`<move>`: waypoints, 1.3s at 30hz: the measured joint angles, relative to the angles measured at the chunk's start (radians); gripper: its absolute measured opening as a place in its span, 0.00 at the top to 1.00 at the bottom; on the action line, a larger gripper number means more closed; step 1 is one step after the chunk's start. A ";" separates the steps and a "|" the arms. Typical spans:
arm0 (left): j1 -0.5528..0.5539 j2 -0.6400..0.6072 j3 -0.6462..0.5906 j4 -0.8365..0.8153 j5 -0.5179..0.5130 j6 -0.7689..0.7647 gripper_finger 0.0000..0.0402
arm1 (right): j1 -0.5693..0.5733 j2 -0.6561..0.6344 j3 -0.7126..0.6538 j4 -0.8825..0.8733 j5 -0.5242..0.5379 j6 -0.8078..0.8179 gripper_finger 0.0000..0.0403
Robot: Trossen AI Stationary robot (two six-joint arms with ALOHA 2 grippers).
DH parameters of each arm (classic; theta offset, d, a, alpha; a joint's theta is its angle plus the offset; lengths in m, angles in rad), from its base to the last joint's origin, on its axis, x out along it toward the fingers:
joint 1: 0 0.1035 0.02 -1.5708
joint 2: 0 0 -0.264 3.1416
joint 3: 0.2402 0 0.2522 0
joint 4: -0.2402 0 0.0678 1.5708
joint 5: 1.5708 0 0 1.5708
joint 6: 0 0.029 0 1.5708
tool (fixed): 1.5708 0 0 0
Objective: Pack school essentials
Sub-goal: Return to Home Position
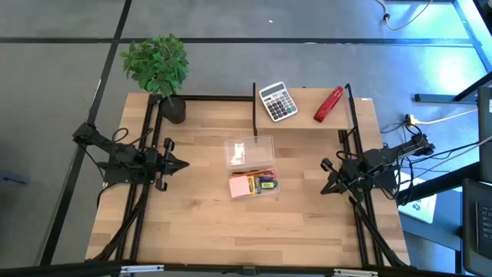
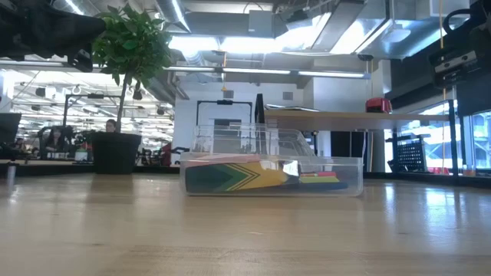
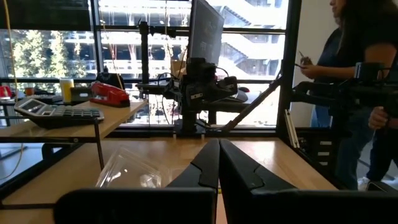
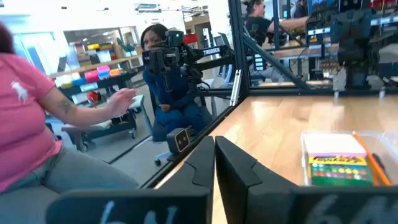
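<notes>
Open lab w/ ceiling ducts [image 2: 209, 58], storage bins [image 4: 99, 62], ppl [image 4: 166, 84]

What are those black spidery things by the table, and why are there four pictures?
Those are two robot arms, the left arm and the right arm, waiting at opposite sides of the table. Each ends in two-finger jaws. Both pairs are shut and hold nothing. One picture looks down from above, one looks across at table height, and the other two come from small cameras on each arm's wrist. On the wooden table lies a clear box with a pink note pad and a crayon box inside, and a clear lid beside it. A calculator and a red stapler sit on a shelf, and a potted plant stands at a corner.
</notes>
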 joint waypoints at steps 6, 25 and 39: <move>0.000 0.000 0.000 0.000 0.000 0.000 1.00 | 0.000 0.000 0.000 0.000 0.000 0.014 0.95; 0.000 0.000 0.000 0.000 0.000 -0.001 1.00 | 0.000 0.000 0.000 0.000 0.000 0.011 0.95; 0.000 0.000 0.000 0.000 0.000 -0.001 1.00 | 0.000 0.000 0.000 0.000 0.000 0.011 0.95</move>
